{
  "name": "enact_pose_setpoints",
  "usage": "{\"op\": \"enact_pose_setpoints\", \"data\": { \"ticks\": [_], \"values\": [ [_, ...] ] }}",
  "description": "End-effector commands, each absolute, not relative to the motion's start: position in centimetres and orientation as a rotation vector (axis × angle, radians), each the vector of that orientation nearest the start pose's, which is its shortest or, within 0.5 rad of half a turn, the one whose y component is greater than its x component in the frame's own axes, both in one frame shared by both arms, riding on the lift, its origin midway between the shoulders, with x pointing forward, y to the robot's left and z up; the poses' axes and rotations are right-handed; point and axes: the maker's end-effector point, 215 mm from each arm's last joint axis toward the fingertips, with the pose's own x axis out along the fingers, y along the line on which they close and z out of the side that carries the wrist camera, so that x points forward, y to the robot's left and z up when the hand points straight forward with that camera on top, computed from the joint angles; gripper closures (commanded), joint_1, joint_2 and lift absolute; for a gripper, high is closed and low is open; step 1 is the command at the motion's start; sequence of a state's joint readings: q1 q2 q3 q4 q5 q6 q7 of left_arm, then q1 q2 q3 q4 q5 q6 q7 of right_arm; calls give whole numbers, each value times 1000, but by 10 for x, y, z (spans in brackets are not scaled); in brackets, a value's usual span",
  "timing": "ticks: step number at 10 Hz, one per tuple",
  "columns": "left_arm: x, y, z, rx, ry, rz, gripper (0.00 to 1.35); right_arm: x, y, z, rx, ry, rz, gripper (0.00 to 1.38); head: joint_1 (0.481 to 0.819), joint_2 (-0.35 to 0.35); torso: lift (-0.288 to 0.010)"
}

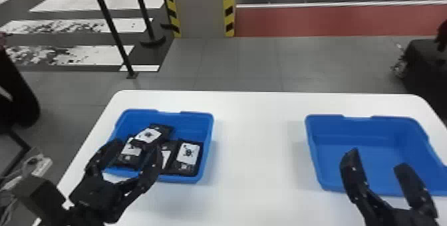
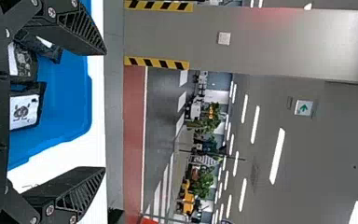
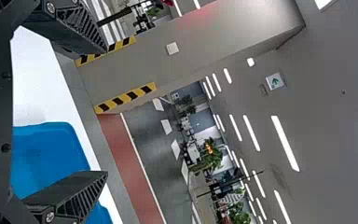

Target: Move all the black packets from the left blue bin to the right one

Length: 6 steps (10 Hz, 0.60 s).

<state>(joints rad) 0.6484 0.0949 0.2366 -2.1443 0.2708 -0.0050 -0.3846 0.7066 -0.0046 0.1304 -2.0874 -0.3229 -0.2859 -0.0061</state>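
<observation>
My left gripper is open over the near-left part of the left blue bin, nothing between its fingers. Several black packets with white labels lie in that bin, some overlapping. In the left wrist view the open left gripper has packets and the bin beyond it. The right gripper stands open at the near side of the right blue bin, which holds no packets. In the right wrist view the right gripper is open, with the blue bin beyond.
Both bins stand on a white table, with a wide stretch of tabletop between them. Behind the table are a striped pillar and a black post. Cables lie beside the table at the left.
</observation>
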Motion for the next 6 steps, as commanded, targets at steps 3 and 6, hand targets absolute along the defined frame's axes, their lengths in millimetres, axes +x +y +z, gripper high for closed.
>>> {"op": "enact_pose_setpoints", "data": {
  "ticks": [3, 6],
  "values": [
    [403, 307, -333, 16, 89, -175, 153, 379, -191, -317, 400, -78, 18, 93, 695, 133, -110],
    [398, 338, -353, -61, 200, -79, 153, 377, -191, -319, 403, -71, 19, 93, 695, 187, -110]
  ]
}}
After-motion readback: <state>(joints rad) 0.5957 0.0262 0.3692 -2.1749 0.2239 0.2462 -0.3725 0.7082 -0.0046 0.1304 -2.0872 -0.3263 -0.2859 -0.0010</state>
